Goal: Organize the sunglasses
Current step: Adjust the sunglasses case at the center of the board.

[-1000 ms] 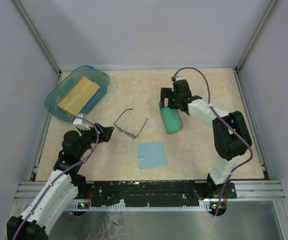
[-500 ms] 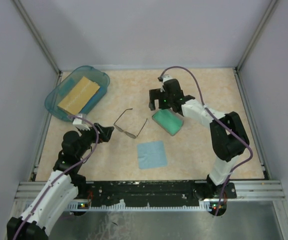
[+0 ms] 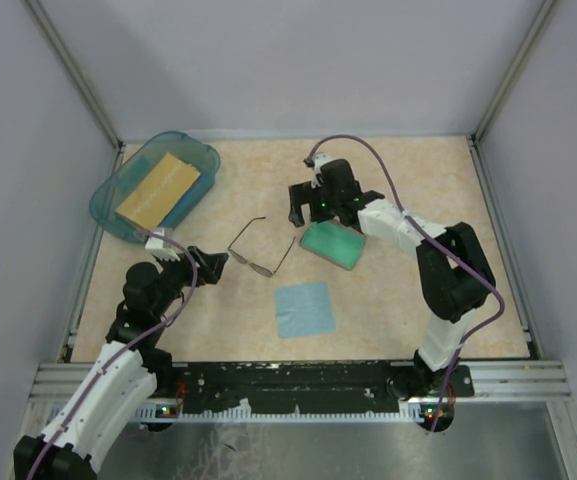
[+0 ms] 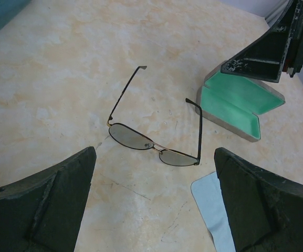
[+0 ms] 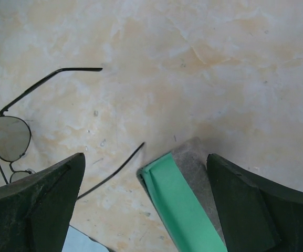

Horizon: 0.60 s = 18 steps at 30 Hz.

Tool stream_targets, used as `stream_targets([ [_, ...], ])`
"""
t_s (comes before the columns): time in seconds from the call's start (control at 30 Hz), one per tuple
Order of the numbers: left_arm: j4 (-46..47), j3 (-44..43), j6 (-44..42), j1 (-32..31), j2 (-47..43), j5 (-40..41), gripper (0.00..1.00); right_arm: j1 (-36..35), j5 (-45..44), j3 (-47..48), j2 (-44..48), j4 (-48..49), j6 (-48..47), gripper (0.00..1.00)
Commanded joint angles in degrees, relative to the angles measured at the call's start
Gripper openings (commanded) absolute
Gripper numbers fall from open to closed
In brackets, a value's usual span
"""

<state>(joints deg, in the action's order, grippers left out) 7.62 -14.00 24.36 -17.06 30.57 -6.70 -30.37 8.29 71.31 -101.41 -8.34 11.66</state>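
My left gripper [image 3: 217, 260] and right gripper [image 3: 303, 212] both stand wide, holding nothing; the sunglasses [image 4: 151, 147] lie unfolded on the desk [image 3: 388, 290].

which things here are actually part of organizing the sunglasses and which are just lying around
For the job:
- sunglasses, lying unfolded on the table
- open grey case with green lining, probably where they go
- light blue cloth, possibly

Just lying about:
- teal tub in the far left corner
- tan block resting in it
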Motion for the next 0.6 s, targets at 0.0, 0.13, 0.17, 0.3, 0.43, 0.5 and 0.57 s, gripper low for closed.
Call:
stream_targets([
  [0.0, 0.01, -1.27, -0.19, -0.26, -0.75, -0.67, 1.00, -2.18, 2.26, 3.98, -1.92, 0.00, -1.46, 0.99],
  [0.13, -0.43, -1.47, -0.17, -0.26, -1.37, -0.59, 1.00, -2.91, 2.67, 3.88, -2.01, -0.09, -1.71, 0.99],
  [0.17, -0.51, -1.47, -0.19, -0.24, -1.45, -0.59, 1.00, -3.06, 2.77, 3.80, -1.98, -0.06, -1.73, 0.99],
  [0.3, -0.57, -1.47, -0.08, -0.26, -1.60, -0.94, 1.00, -3.69, 2.93, 3.36, -1.42, -0.09, -1.86, 0.99],
  [0.43, -0.50, -1.47, -0.01, -0.21, -1.51, -1.24, 1.00, -4.27, 3.32, 2.83, -0.70, 0.04, -1.93, 0.99],
  [0.5, -0.58, -1.46, 0.06, -0.21, -1.47, -1.42, 1.00, -4.63, 3.43, 2.72, -0.47, -0.20, -2.07, 0.99],
  [0.57, -0.55, -1.46, 0.07, -0.24, -1.55, -1.58, 1.00, -4.93, 3.76, 2.70, -0.31, -0.32, -2.29, 0.99],
])
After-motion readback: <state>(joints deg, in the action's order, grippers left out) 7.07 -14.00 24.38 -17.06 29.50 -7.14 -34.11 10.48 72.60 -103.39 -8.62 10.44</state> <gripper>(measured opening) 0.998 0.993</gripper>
